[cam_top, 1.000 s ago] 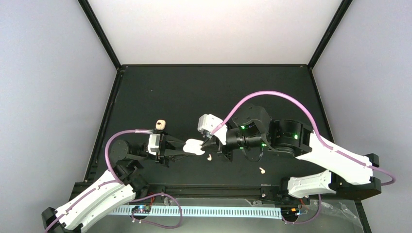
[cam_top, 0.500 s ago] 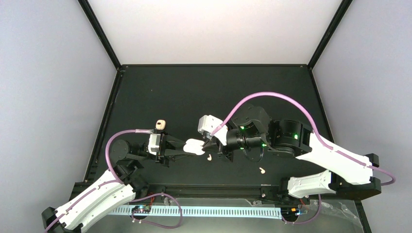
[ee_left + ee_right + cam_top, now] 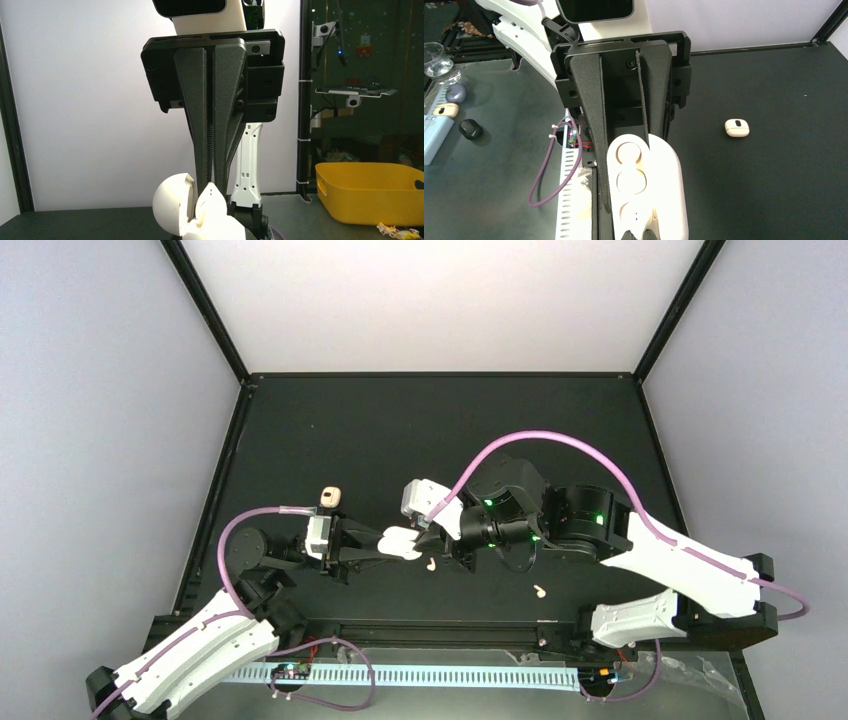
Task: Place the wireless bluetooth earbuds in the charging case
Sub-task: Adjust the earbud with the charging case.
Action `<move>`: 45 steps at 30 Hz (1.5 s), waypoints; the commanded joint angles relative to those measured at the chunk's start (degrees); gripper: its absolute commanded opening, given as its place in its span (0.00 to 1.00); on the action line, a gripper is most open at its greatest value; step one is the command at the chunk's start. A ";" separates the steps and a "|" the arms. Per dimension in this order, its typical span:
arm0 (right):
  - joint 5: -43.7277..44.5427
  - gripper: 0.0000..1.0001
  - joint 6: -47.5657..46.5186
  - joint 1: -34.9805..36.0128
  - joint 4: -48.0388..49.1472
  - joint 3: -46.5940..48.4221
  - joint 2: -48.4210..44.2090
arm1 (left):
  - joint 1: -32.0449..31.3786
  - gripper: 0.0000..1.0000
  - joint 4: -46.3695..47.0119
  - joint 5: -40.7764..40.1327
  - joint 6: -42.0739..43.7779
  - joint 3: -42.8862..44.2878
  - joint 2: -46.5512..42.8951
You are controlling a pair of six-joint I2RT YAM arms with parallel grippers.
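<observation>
So the left hand (image 3: pixel 388 544) is clamped on the glossy white pill-shaped charging case (image 3: pixel 651 195), lid popped open; the ribbed black right hand (image 3: pixel 211 177) is pinched together.

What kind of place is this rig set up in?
Probably a robotics lab test cell: two robot arms bolted at the edge of a black table, boxed in by white panels, with a yellow bin and shelving outside.
</observation>
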 commanded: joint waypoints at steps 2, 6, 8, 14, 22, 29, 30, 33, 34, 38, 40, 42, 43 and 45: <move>1.31 0.01 -1.34 0.09 -1.59 1.00 0.95 | -0.45 0.02 3.92 0.44 -0.20 1.48 -0.17; 0.71 0.01 -1.76 0.07 -1.56 1.00 1.22 | -0.41 0.02 5.54 0.67 -1.31 1.22 0.17; 0.64 0.01 -1.78 0.05 -1.55 0.74 1.23 | -0.41 0.02 6.72 0.66 -1.98 1.04 0.27; -0.02 0.01 -1.45 0.09 0.00 -0.94 0.88 | -0.41 0.02 11.89 -0.53 -4.88 -0.30 0.60; -0.85 0.01 -0.59 0.08 3.26 -2.55 -0.10 | -0.49 0.01 19.02 -3.04 -9.09 -2.01 0.94; -2.08 0.01 -0.33 0.09 3.17 -2.06 0.52 | -0.50 0.02 23.48 -4.03 -11.09 -2.24 1.56; -2.08 0.01 -0.34 0.07 2.98 -1.95 0.58 | -0.50 0.02 23.81 -4.06 -11.34 -2.24 1.57; -1.90 0.02 -0.34 0.08 2.02 -0.99 0.61 | -0.50 0.02 23.34 -4.02 -11.17 -2.15 1.60; -1.71 0.04 -0.34 0.08 1.80 -0.60 0.51 | -0.50 0.02 22.82 -4.02 -10.88 -2.15 1.51; -1.67 0.13 0.10 0.07 1.58 1.44 -0.47 | -0.50 0.02 20.00 -3.59 -9.16 -2.32 1.27; -1.90 0.16 0.25 0.07 1.20 2.64 -0.91 | -0.52 0.01 18.13 -3.56 -8.04 -2.39 1.11; -1.91 0.17 0.28 0.09 0.57 3.93 -1.10 | -0.50 0.02 16.75 -3.55 -7.23 -2.49 0.94; -1.96 0.18 0.35 0.09 0.34 4.47 -1.21 | -0.52 0.02 16.27 -3.53 -6.99 -2.54 0.90; -1.93 0.21 0.48 0.09 0.18 5.51 -1.72 | -0.50 0.02 15.80 -3.52 -6.72 -2.65 1.00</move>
